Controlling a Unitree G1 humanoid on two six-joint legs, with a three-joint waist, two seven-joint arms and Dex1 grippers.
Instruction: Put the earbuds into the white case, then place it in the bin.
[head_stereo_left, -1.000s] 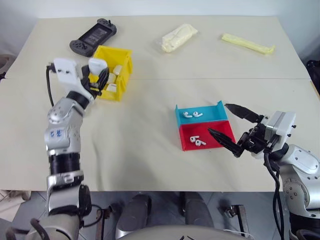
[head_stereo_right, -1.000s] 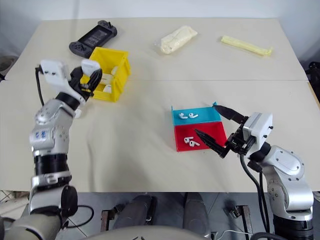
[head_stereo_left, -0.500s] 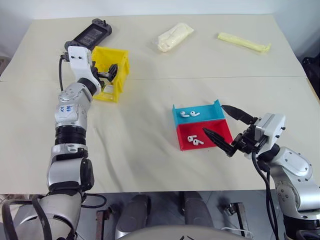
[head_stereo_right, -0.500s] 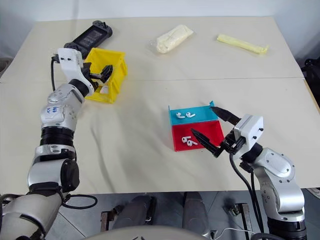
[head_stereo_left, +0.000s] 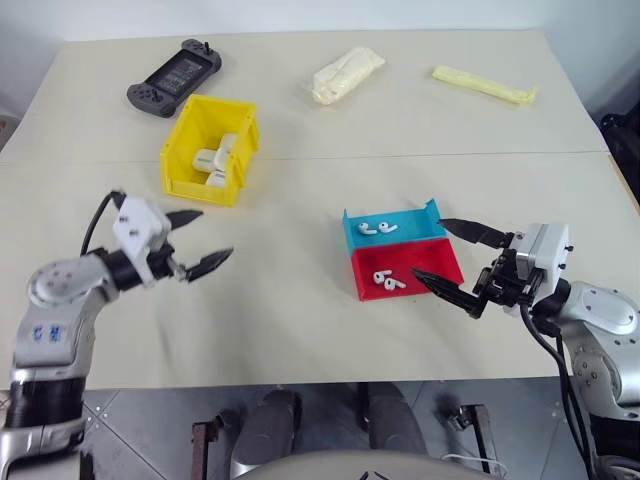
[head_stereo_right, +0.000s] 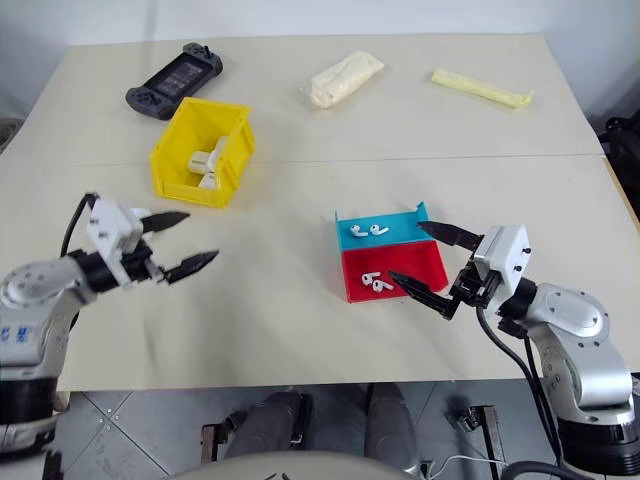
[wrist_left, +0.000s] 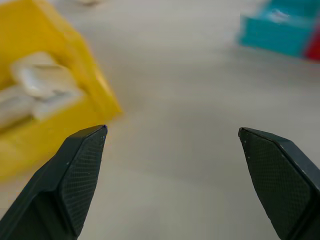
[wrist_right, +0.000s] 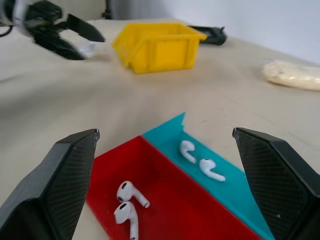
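Note:
The yellow bin stands at the back left of the table, with white cases lying inside it. My left gripper hovers open and empty over the table in front of the bin, pointing right. In its wrist view the bin and the cases lie off to the left. One pair of earbuds lies in the blue tray. Another pair lies in the red tray. My right gripper is open at the trays' right edge, its fingers spread over both.
A black game console lies behind the bin. A cream packet and a yellow strip rest along the far edge. A seam crosses the table between the bin and the trays.
My left gripper held a white case at the bin, let it go inside, and has pulled back and down toward the near side, now open. The right gripper has stayed put.

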